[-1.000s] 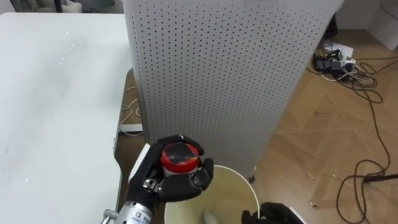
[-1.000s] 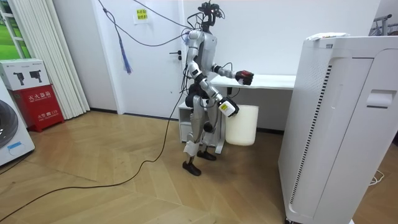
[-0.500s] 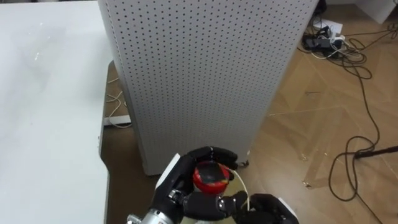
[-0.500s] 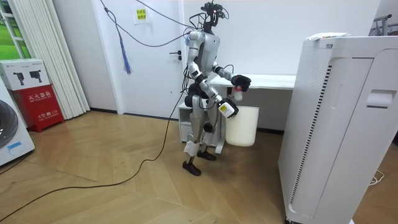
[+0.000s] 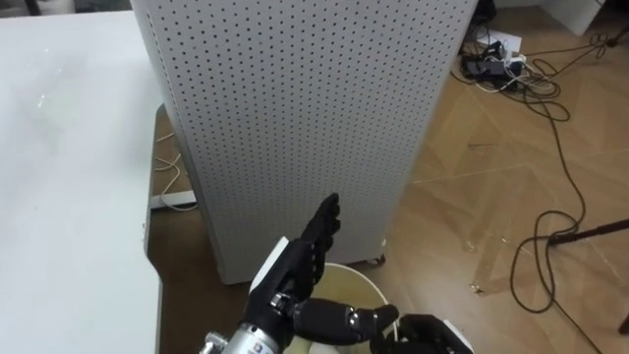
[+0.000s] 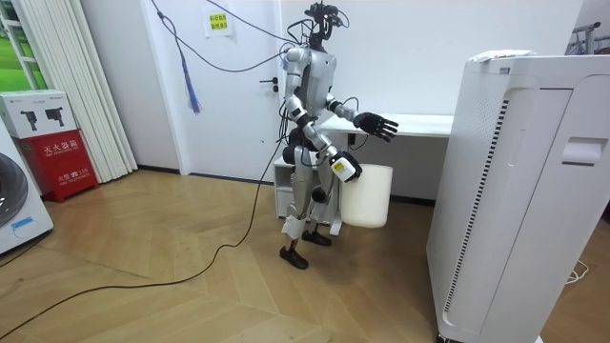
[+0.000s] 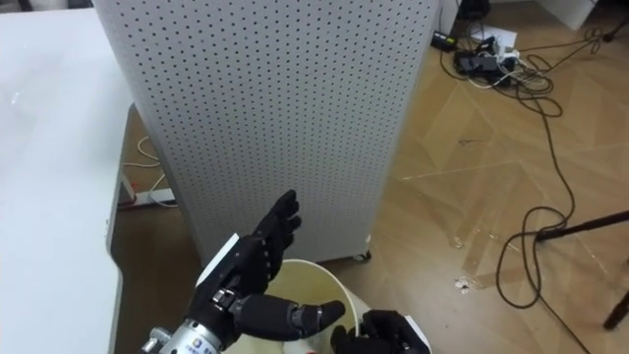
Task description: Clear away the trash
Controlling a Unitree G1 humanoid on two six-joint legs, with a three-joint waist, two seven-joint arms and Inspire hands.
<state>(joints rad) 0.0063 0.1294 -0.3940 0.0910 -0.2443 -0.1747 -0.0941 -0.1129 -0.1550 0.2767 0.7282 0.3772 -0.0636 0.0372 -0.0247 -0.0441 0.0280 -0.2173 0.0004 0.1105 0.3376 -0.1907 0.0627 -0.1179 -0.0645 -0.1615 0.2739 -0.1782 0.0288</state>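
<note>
- The left hand (image 5: 300,267) hung over the mouth of the cream-coloured round plastic bin (image 5: 371,287). Its fingers (image 5: 324,218) were straight and slightly spread, its thumb reached across the opening, and it held nothing.
- The right hand (image 7: 381,332) sat at the bin's rim on the robot's right side, with its fingers curled on that rim. In the room view the bin hung off the wooden floor (image 6: 191,286) at the robot's hip, so this hand appeared to be carrying it.
- A hint of red (image 7: 312,350) showed inside the bin, under the left thumb. I judged it to be the garbage, but too little was visible to be sure or to read its long axis.
- If so, the garbage lay straight below the left palm, inside the bin, with the right hand the nearer one.
- The tall white perforated metal cabinet (image 5: 295,108) stood just beyond the bin, and the white table (image 5: 69,157) lay to the robot's left. Drawing the left hand back would call for keeping clear of the rim.
</note>
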